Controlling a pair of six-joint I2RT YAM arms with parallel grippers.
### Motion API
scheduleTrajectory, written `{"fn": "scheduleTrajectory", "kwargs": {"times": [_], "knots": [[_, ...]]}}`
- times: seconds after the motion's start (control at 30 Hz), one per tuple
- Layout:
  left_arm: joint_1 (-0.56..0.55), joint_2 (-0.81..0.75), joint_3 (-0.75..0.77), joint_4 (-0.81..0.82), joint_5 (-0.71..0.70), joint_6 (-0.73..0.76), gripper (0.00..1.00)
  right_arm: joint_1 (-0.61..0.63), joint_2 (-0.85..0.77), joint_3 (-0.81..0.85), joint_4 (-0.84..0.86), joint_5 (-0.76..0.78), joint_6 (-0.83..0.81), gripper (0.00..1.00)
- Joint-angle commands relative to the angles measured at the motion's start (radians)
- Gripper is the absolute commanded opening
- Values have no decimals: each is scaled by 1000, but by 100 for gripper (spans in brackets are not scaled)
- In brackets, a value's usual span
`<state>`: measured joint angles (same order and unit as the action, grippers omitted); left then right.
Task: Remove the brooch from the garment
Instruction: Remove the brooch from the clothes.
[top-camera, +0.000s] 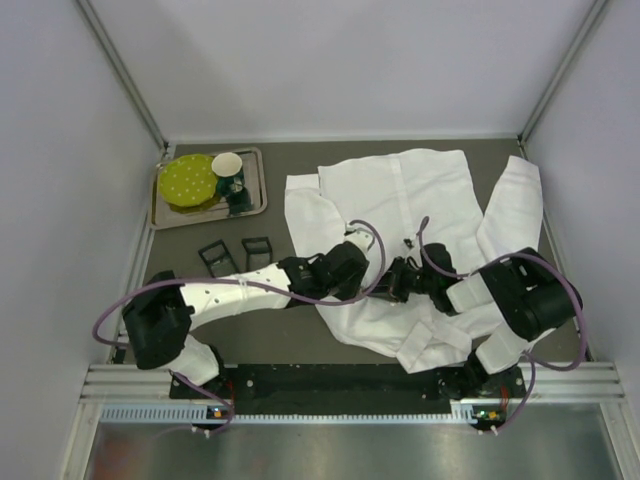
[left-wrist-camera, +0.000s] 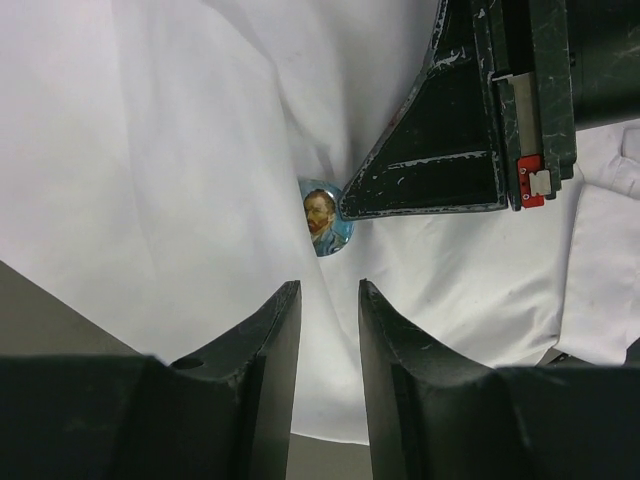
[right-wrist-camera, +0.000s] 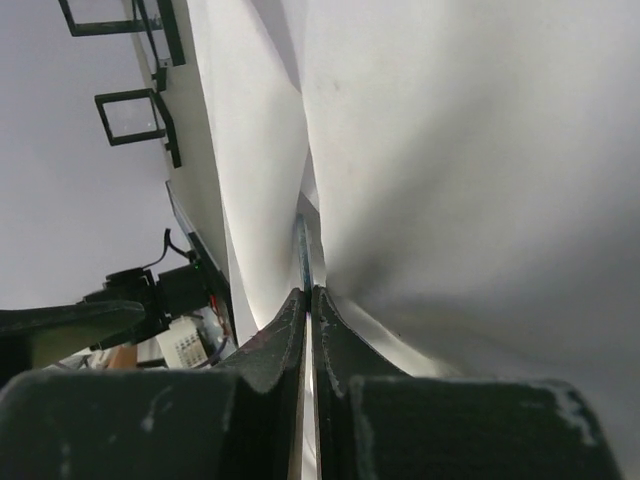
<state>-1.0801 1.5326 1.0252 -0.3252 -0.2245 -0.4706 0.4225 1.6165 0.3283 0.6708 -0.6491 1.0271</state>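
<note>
White shirt (top-camera: 400, 190) is tenting as we are pinching the brooch (left-wrist-camera: 322, 222) in the right gripper (right-wrist-camera: 311, 300) to free it, left gripper (left-wrist-camera: 330, 290) hovering unclenched beside.

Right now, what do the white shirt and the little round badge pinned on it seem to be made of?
The shirt looks like thin woven cloth, perhaps cotton or a blend, with a matte finish; it creases and folds softly. The brooch looks like a button badge with a glossy printed face showing a bearded man's portrait. It is likely metal underneath, but its back is hidden.

garment (top-camera: 400, 190) flat on table (top-camera: 280, 340) | left gripper (top-camera: 353, 287), right gripper (top-camera: 408, 278) over it
</note>
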Motion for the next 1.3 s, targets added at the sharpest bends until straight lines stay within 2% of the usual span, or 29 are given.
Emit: {"fn": "scheduleTrajectory", "kwargs": {"times": [0.0,0.1,0.23,0.47,0.6,0.7,0.73,0.83,0.87,0.93,0.97,1.07,1.17,1.2,1.27], "knots": [[8,-66,-20,60,11,-20,35,-8,36,8,167,-43,-45,0],[8,-78,-28,61,8,-23,36,-10,56,14,225,-60,-21,0],[8,-88,-40,64,8,-28,37,-13,46,12,208,-54,-18,0],[8,-109,-54,81,-6,-28,37,-24,-87,-49,75,23,-41,0],[9,-106,-50,92,-4,-26,37,-27,-162,-51,21,17,-51,0],[9,-112,-50,97,-7,-23,43,-27,-217,-29,-45,-3,-73,0],[9,-115,-54,100,-10,-23,52,-27,-234,-22,-94,-4,-78,0],[9,-140,-66,113,-26,-7,56,-27,-323,6,-193,15,-111,0],[8,-149,-68,118,-24,4,56,-27,-345,15,-289,38,-122,0],[9,-154,-79,138,-12,56,56,-27,-413,55,-402,96,-157,0],[9,-147,-82,173,8,90,54,-27,-435,69,-519,120,-163,0],[5,-112,-80,222,48,210,49,-28,-506,121,-669,187,-151,0],[-30,-86,-97,293,-16,360,47,-31,-535,163,-757,189,-99,0],[-68,-85,-108,377,-82,451,47,-33,-535,184,-799,189,-78,0],[-92,-91,-149,457,-121,529,49,-33,-535,207,-844,195,-65,0]]}}
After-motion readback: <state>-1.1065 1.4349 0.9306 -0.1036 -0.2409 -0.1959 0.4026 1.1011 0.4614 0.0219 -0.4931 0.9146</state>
